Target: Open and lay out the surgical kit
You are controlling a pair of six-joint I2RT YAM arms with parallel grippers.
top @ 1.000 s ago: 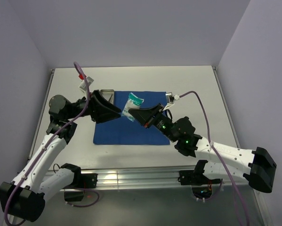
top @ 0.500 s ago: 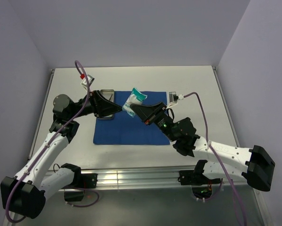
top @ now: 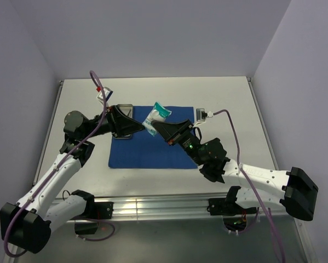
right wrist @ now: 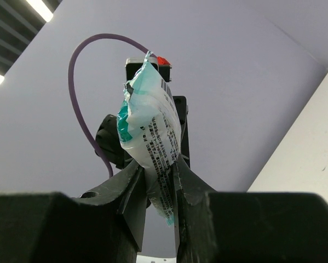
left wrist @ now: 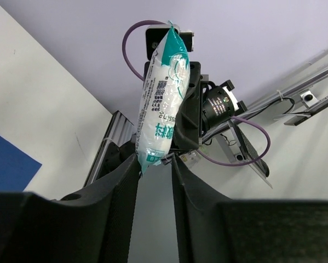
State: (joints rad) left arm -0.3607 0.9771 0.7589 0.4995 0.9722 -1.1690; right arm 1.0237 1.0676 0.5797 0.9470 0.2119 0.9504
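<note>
Now packet in right end effector, outside tray.

my count from here:
packet: 1
blue cloth: 1
steel tray: 1, part hidden
worktop: 1
hands: 2, left hand and right hand

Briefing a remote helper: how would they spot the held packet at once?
Find the blue cloth mid-table. Over its far edge, the right claw pinches a packet in the air. It is puffy, white and teal with print, unlike the flat steel tray nearby.
</note>
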